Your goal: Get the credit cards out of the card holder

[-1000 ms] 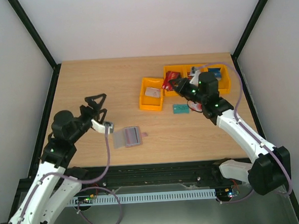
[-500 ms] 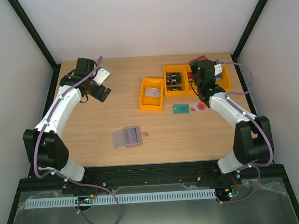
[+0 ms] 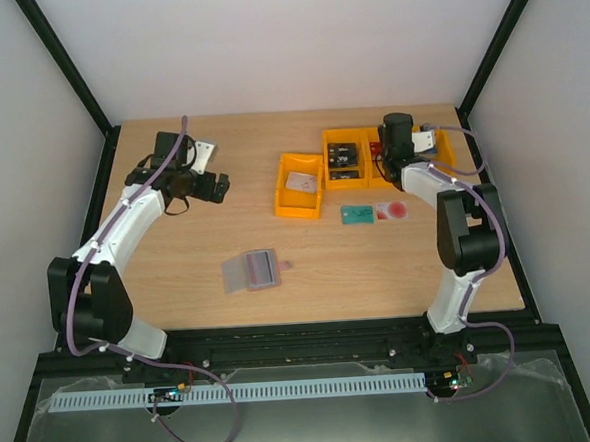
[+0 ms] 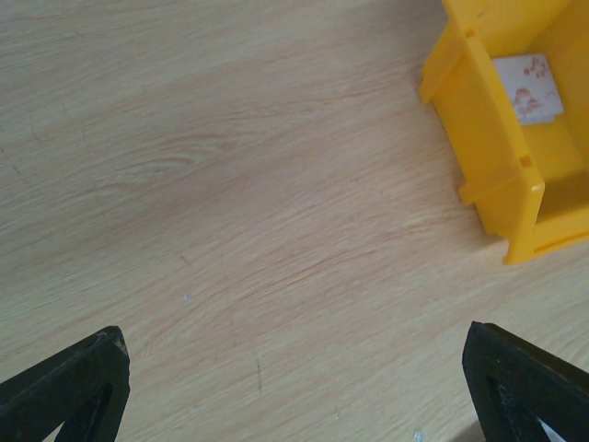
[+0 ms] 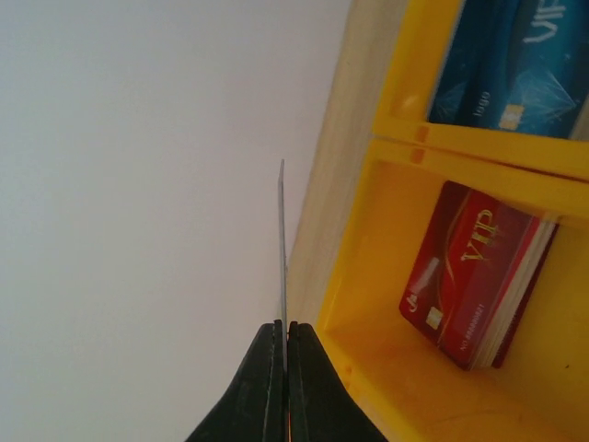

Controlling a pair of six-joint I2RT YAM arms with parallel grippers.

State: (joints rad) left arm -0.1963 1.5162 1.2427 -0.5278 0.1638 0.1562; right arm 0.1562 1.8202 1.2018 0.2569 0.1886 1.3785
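The card holder (image 3: 251, 271) lies flat and alone on the table's near middle, pinkish-grey, flap open. A red-and-white card (image 3: 393, 211) lies on the table beside a teal card (image 3: 355, 214). My right gripper (image 3: 386, 153) is over the back orange bins. In the right wrist view it (image 5: 283, 324) is shut on a thin greyish card (image 5: 282, 239) seen edge-on; I cannot tell its face. My left gripper (image 3: 213, 186) is far from the holder, at the table's back left. It is open and empty over bare wood (image 4: 294, 396).
An orange bin (image 3: 299, 186) holds a white patterned card (image 4: 529, 87). Further orange bins (image 3: 346, 158) stand at the back right; one holds red VIP cards (image 5: 474, 276), another blue cards (image 5: 515, 64). The white back wall is close behind the right gripper.
My left arm has swung from beside the card holder to the back left of the table. My right gripper has moved back over the rear bins. The red-and-white card now shows on the table.
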